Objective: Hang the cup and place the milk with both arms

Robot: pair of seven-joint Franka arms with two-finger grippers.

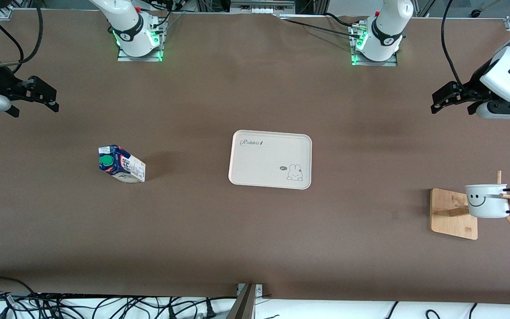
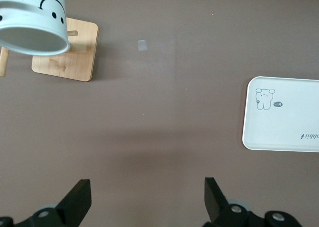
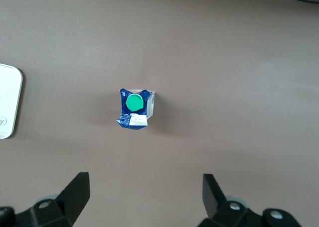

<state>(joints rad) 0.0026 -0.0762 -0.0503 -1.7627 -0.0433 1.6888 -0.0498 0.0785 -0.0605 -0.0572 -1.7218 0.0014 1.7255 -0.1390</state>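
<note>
The white smiley cup [image 1: 485,201] hangs by its black handle on a peg of a wooden rack [image 1: 452,217] at the left arm's end of the table. It also shows in the left wrist view [image 2: 35,18] over the rack base [image 2: 67,57]. The blue and white milk [image 1: 121,164] with its green cap stands on the table toward the right arm's end, and shows in the right wrist view [image 3: 133,109]. My left gripper [image 1: 436,102] [image 2: 148,192] is open and empty, up over bare table. My right gripper [image 1: 55,99] [image 3: 145,187] is open and empty, up over bare table beside the milk.
A cream tray [image 1: 270,159] with a rabbit drawing lies flat at the table's middle; its edge shows in both wrist views [image 2: 284,117] [image 3: 9,100]. A small pale patch [image 2: 142,45] marks the table near the rack. Cables [image 1: 104,305] lie along the edge nearest the front camera.
</note>
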